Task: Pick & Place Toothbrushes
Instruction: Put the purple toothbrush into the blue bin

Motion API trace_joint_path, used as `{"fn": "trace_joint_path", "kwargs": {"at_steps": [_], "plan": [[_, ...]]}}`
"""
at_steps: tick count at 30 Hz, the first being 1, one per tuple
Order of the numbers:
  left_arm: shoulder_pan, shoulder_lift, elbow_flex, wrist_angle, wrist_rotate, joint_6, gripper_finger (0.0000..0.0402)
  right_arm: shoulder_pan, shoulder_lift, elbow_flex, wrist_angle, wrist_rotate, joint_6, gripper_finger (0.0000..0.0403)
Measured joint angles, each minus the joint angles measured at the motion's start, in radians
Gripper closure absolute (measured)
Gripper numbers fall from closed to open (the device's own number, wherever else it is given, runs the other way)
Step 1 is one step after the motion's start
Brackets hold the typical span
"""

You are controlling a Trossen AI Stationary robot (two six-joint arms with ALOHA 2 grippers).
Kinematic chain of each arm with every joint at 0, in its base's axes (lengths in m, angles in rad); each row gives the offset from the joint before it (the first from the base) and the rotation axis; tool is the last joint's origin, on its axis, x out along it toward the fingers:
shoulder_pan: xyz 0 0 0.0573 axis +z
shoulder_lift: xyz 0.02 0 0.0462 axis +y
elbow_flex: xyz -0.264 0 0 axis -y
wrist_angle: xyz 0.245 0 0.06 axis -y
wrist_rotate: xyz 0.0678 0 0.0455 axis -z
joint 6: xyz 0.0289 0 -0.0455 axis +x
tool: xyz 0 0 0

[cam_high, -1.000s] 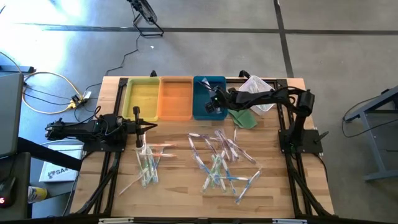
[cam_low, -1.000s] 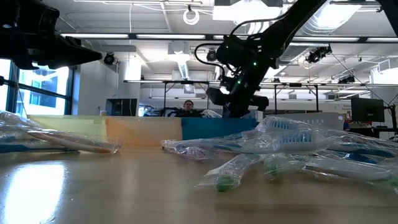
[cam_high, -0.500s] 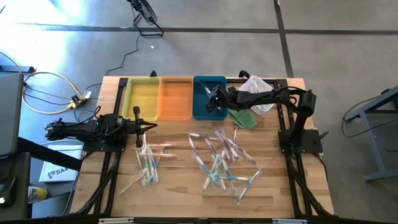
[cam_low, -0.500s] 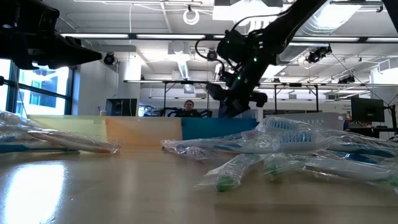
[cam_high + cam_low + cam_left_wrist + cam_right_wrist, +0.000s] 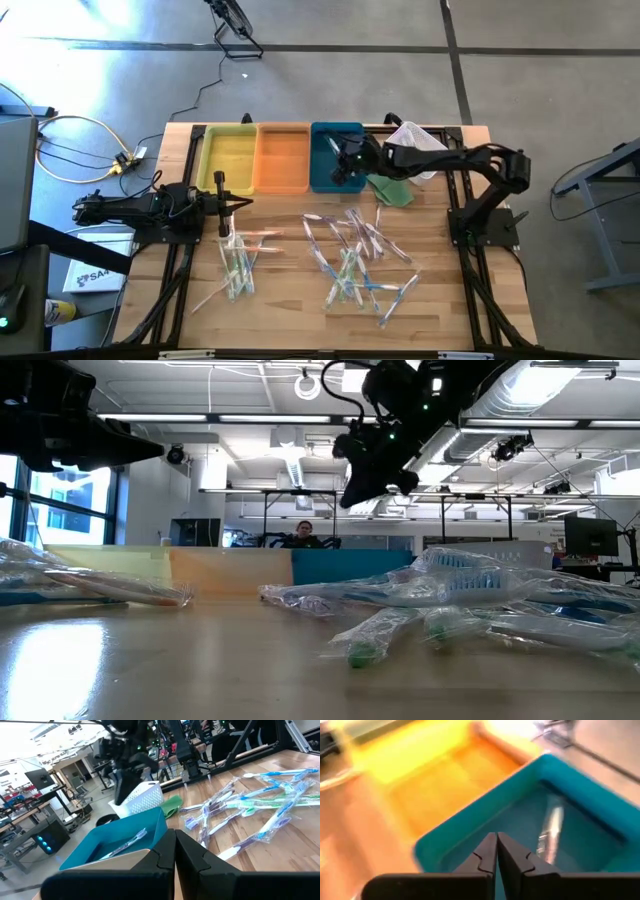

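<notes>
High view shows our right gripper (image 5: 347, 160) above the blue tray (image 5: 322, 178), fingers pressed together, empty; the toothbrushes (image 5: 352, 262) lie scattered on the surface nearer us, mostly lengthwise front-to-back, so we judge it must swing back; left gripper (image 5: 222, 205) waits, closed, beside the smaller pile (image 5: 236, 265).

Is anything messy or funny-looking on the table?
Yes. The wrapped toothbrushes lie criss-crossed in loose heaps on the wooden table, not lined up. Only one wrapped toothbrush is in the blue rectangular tray. A green cloth lies crumpled beside that tray.
</notes>
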Motion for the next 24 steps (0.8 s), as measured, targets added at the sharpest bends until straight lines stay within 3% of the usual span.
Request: {"fn": "trace_joint_path", "kwargs": {"at_steps": [5, 8, 24], "plan": [[0.0, 0.0, 0.0, 0.0, 0.0, 0.0, 0.0402, 0.006, -0.023, 0.0, -0.045, -0.231, -0.014, 0.04], [0.0, 0.0, 0.0, 0.0, 0.0, 0.0, 0.0402, 0.023, -0.039, 0.0, -0.078, -0.292, -0.014, 0.04], [0.0, 0.0, 0.0, 0.0, -0.001, 0.0, 0.0402, 0.232, -0.133, 0.0, -0.302, -0.117, 0.071, 0.04]]}}
